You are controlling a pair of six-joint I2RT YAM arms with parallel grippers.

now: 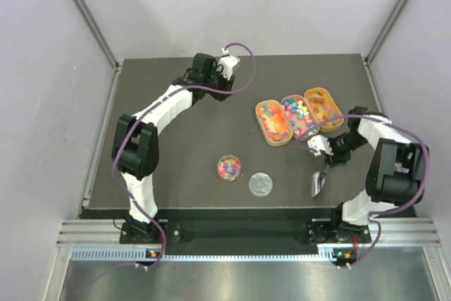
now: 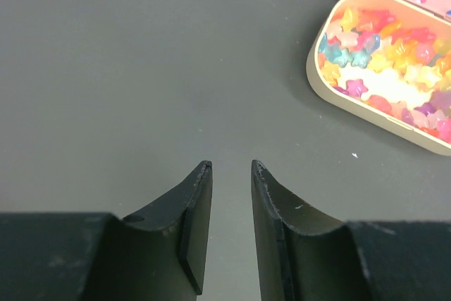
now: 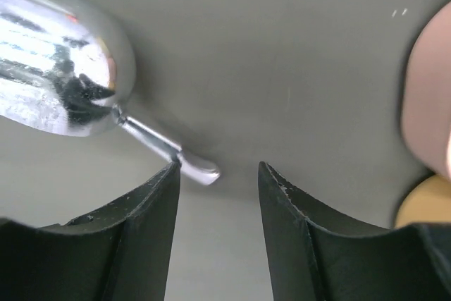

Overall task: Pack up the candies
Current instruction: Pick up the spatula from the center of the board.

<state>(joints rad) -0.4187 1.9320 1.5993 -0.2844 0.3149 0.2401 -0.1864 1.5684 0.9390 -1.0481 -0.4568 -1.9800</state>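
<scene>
- Three oval trays (image 1: 258, 113) at the bench's (image 1: 176, 167) right rear hold the candies (image 1: 299, 115); more fill a small round dish (image 1: 227, 168) near the front, a clear lid (image 1: 260, 184) beside it.
- Left wrist: left end effector (image 2: 231, 167) stands apart, empty, over bare bench.
- Right wrist: right end effector (image 3: 218, 165) stands apart, the metal scoop's (image 3: 63, 82) handle tip lying loose between its jaws.

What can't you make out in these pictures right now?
- Top view: candies too small to count.
- Right wrist view: scoop bowl cut off by left edge; tray wall blurred, contents outside the frame.
- Left wrist view: nearest tray cut off by right edge.
</scene>
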